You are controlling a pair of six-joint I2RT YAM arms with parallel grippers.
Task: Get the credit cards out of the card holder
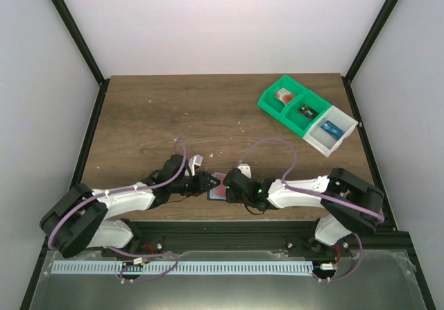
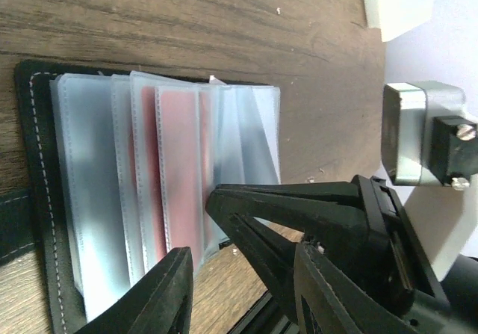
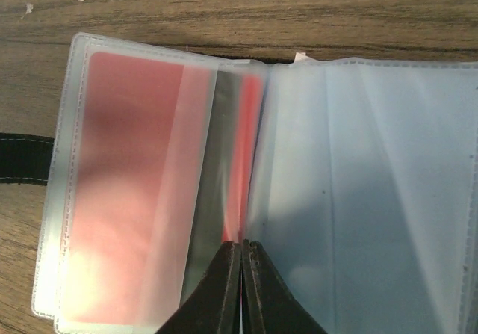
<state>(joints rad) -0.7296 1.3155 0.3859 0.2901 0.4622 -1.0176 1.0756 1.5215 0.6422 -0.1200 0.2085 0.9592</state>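
The card holder (image 1: 217, 192) lies open on the wood near the front edge, between both arms. In the left wrist view its dark stitched edge (image 2: 33, 162) frames fanned clear sleeves, and one sleeve holds a red credit card (image 2: 179, 169). My left gripper (image 2: 197, 228) is open, its tips straddling the sleeves' lower edge. In the right wrist view a sleeve with a red card (image 3: 127, 199) is folded left. A second red card (image 3: 251, 147) stands edge-on at the fold. My right gripper (image 3: 242, 246) is shut on that card's lower edge, with a thin red line showing between the pads.
A green bin (image 1: 295, 109) and an adjoining white bin (image 1: 331, 131) holding small items sit at the back right. The holder's black tab (image 3: 22, 157) sticks out to the left. The right arm's wrist block (image 2: 418, 132) is close beside my left fingers.
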